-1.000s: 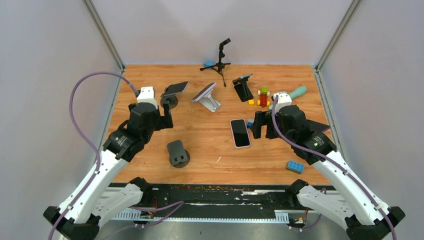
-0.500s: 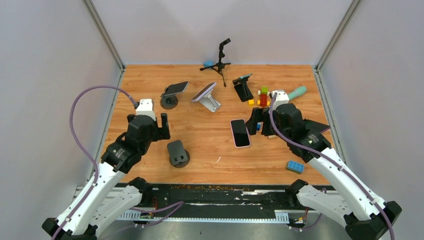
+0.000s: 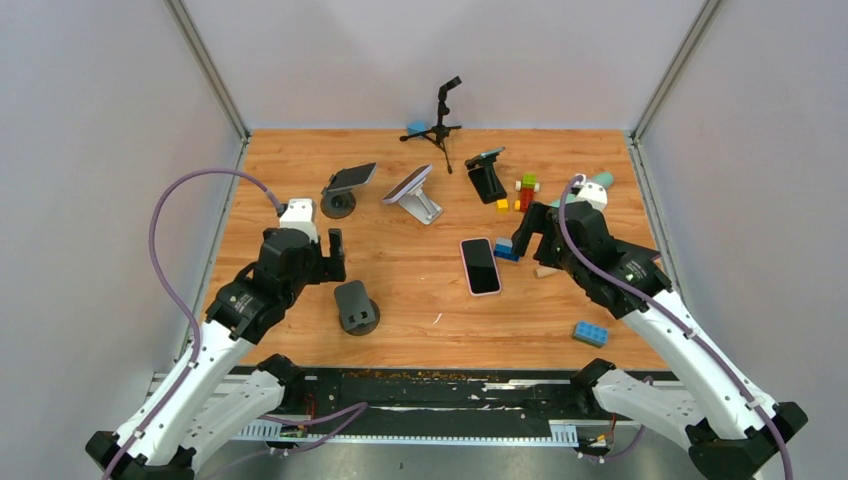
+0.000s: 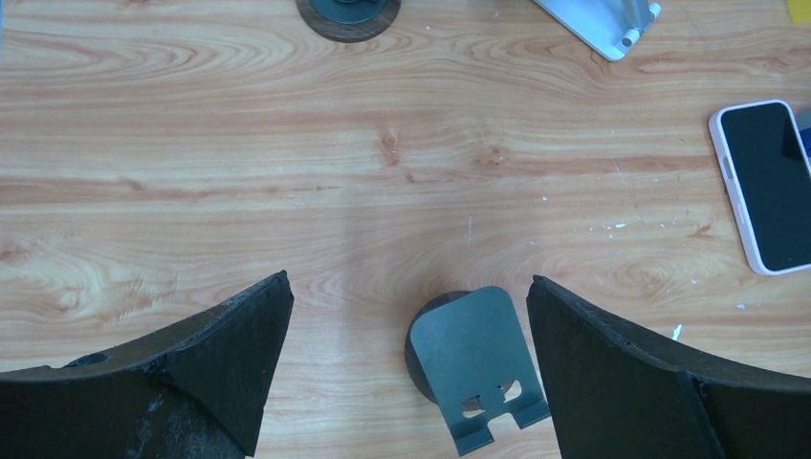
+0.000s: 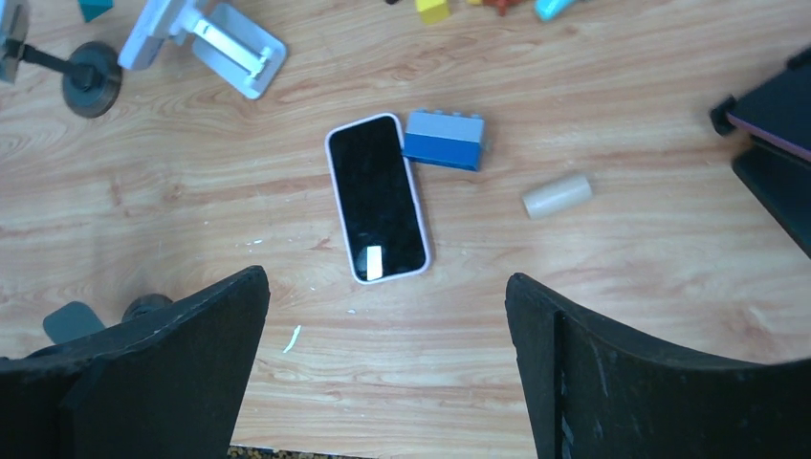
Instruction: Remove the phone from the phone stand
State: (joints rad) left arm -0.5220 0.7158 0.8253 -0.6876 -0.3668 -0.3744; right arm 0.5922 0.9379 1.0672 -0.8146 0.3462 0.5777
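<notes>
A phone [image 3: 480, 266] in a pale pink case lies flat, screen up, on the wooden table; it also shows as the phone [image 5: 376, 198] in the right wrist view. An empty dark grey phone stand [image 3: 355, 306] stands left of it. My left gripper [image 3: 330, 258] hovers open just behind that stand [image 4: 476, 359], which sits between its fingers in the left wrist view. My right gripper [image 3: 528, 235] hangs open to the right of the phone, holding nothing.
At the back stand a round-base stand [image 3: 338, 203], a white stand [image 3: 420, 205] and a black stand [image 3: 487, 182], each with a phone, plus a small tripod [image 3: 440, 125]. Blue bricks [image 3: 505, 247] [image 3: 590, 333], a wooden cylinder [image 3: 547, 271] and coloured bricks [image 3: 525, 192] lie to the right.
My left gripper has drawn back from the round-base stand toward the empty dark stand. My right gripper has turned a little, hardly shifting beside the phone, uncovering the blue brick and cylinder.
</notes>
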